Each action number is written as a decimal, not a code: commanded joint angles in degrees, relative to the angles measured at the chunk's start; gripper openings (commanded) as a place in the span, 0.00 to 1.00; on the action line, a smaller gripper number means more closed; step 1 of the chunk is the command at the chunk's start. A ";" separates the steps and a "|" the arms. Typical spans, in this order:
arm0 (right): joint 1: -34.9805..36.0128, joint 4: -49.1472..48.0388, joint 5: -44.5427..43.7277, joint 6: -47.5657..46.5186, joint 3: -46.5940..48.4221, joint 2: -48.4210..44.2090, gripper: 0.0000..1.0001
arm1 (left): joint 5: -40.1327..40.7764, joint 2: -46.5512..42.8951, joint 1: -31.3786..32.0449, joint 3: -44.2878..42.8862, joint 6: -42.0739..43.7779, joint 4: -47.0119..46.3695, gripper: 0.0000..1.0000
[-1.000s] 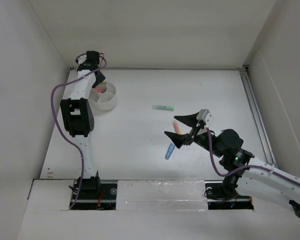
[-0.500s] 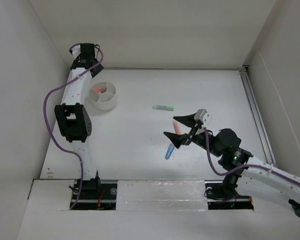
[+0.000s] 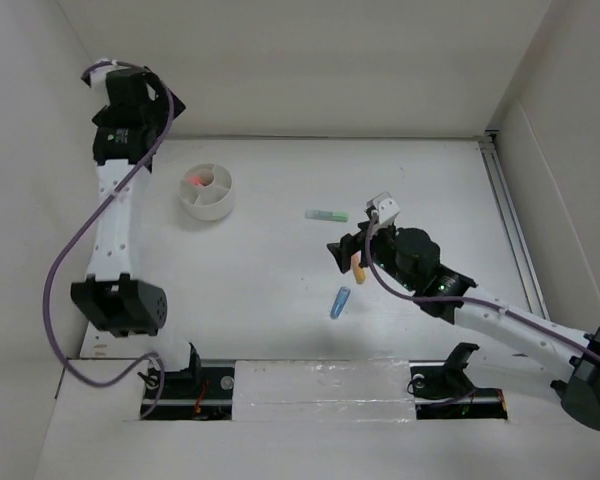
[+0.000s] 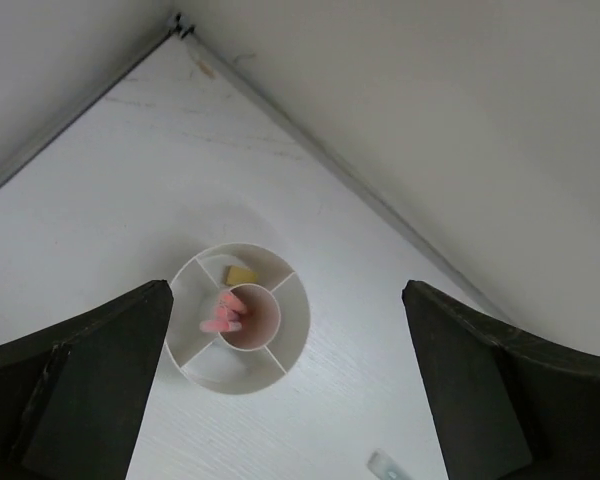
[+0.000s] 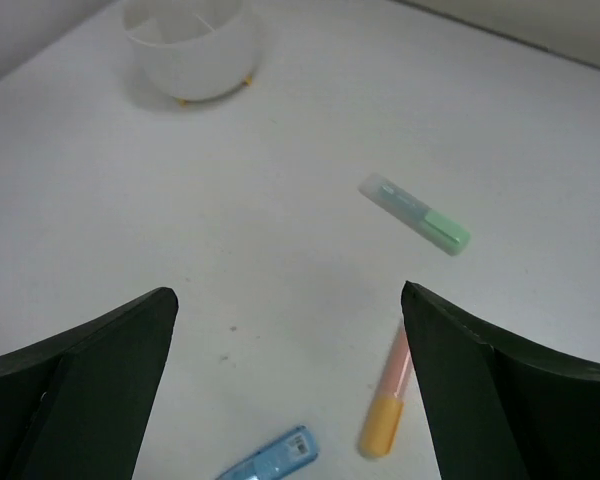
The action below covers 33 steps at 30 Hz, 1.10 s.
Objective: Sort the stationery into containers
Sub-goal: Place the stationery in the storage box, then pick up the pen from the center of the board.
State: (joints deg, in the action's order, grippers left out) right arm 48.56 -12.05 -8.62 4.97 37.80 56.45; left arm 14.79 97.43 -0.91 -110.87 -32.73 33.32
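Top external shows the white tub (image 3: 208, 207) near the far left corner of the table (image 3: 260, 290), a little in from both edges, with a broad bare stretch between it and the loose stationery at mid-table. The pale green bar (image 3: 326, 215) lies alone. Nearer the front edge are the pink-and-orange pen (image 3: 358, 268) and the blue marker (image 3: 339, 302), close together but not touching. The left gripper (image 4: 286, 295) hangs high over the far left corner, close to the walls (image 3: 40, 200) there, its fingers spread wide with nothing between them. The right gripper (image 5: 288, 292) is well above the table, fingers likewise wide and holding nothing; the right edge with its rail (image 3: 510, 230) is well away. Left wrist looks down into the tub: pink pieces (image 4: 225, 312) in the round middle compartment, a tan block (image 4: 242, 274) in one outer compartment. Right wrist sees mostly the tub's outer wall, but shows the bar's clear end and the pen's orange end
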 commanded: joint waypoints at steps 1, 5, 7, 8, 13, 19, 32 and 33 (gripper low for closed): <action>-3.90 3.96 0.62 3.11 3.77 2.52 1.00 | -4.06 -12.33 -0.59 2.05 3.28 -2.73 1.00; -7.41 7.64 0.62 3.11 4.99 4.63 1.00 | -6.25 -27.93 -0.59 16.32 4.52 -3.42 1.00; -8.81 9.32 0.62 3.73 6.39 6.04 1.00 | -7.57 -35.08 -0.59 25.48 4.00 -6.23 1.00; -9.35 10.37 0.62 3.73 7.10 6.83 1.00 | -8.80 -38.77 -0.59 30.31 3.99 -8.08 1.00; -11.37 19.16 -0.95 4.87 11.24 11.93 0.94 | -14.16 -58.91 -0.59 56.85 3.46 -16.62 1.00; -14.45 21.28 0.45 6.80 11.86 19.38 0.87 | -13.64 -61.83 1.25 60.42 4.69 -14.51 1.00; -13.32 16.27 4.14 9.35 9.66 29.24 0.65 | -17.25 -60.07 1.26 59.89 5.22 -14.51 1.00; -13.31 16.27 4.14 9.96 9.66 30.12 0.63 | -17.25 -60.07 1.26 59.89 5.22 -14.51 1.00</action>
State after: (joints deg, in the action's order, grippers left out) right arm 34.20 7.03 -5.50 13.56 47.75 85.17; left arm -1.56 38.04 0.27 -49.63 -28.38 21.52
